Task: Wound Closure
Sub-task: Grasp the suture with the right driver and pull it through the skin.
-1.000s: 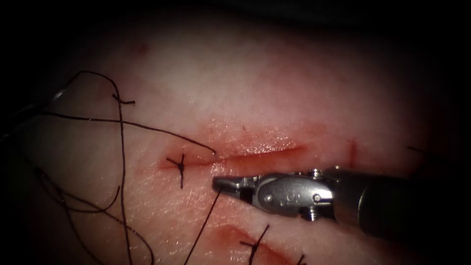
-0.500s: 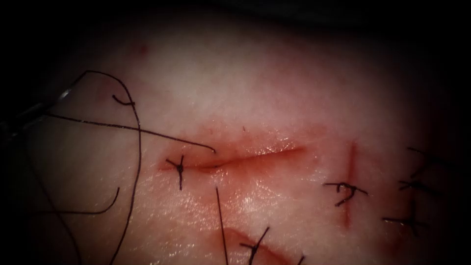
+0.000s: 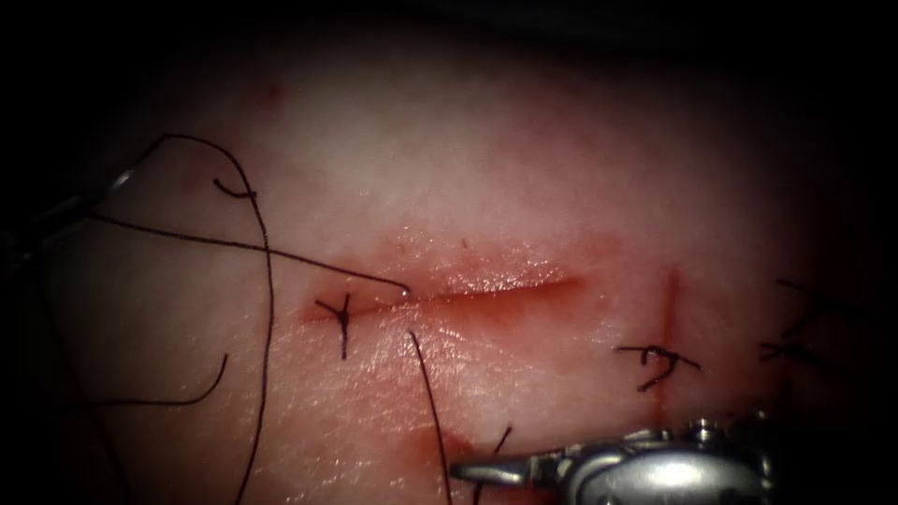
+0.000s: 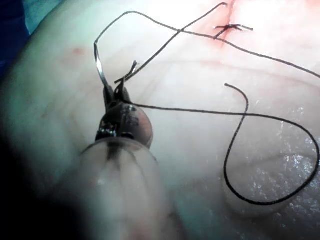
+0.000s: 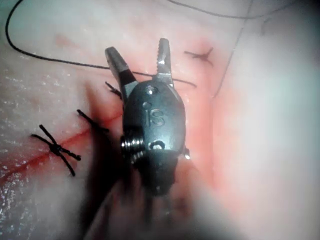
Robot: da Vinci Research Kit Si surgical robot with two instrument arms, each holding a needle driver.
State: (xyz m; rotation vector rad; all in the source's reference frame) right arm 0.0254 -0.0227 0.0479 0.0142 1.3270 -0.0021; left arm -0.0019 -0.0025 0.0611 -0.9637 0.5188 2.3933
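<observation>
From where I'm sitting, my left tool [image 4: 114, 93] has its jaws pinched on the needle [image 4: 98, 64] right at the lower end of its curve, the rest of the needle arcs up past the jaw tips and sits free above the tissue [image 3: 486, 168], not in it. The thread [image 4: 240, 150] runs off the needle's far end toward the cut [image 3: 486, 295] and another stretch loops loosely over the tissue just beside those jaws. My right tool [image 5: 141, 61] has its jaws spread wide and holds nothing; a strand of thread lies on the tissue under the gap between its two jaws, not gripped. In the endoscope view that right tool [image 3: 468, 471] sits near the lower edge, well below the cut, with a thread end coming out of the tissue near its tip. One knotted stitch [image 3: 343, 316] sits at the cut's left end, and red fluid [image 3: 524, 297] shows along the cut
</observation>
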